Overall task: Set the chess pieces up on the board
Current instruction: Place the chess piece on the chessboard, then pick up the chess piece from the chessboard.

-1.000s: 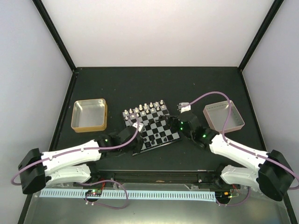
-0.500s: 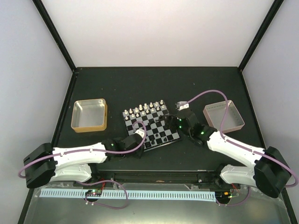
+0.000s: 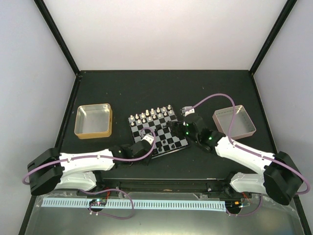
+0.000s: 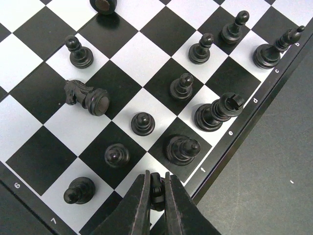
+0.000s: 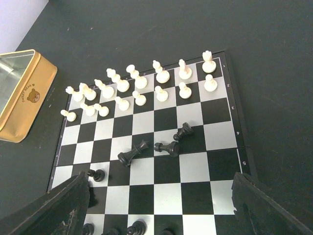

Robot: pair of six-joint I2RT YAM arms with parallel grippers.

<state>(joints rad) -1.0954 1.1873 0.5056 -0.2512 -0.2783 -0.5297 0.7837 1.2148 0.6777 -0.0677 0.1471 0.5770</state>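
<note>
Left gripper (image 4: 156,177) seemingly pinching knight (image 4: 156,188), another knight (image 4: 86,96) toppled, base toward lettered board (image 4: 244,111) rim

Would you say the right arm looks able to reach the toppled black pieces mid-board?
Probably yes: the right gripper hangs open above the board, and nothing stands between it and the toppled black pieces.

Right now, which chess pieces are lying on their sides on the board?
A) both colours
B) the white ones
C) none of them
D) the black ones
D: a few black pieces lie tipped over in the middle of the board, while the white pieces stand upright in two rows at its far edge.
</note>
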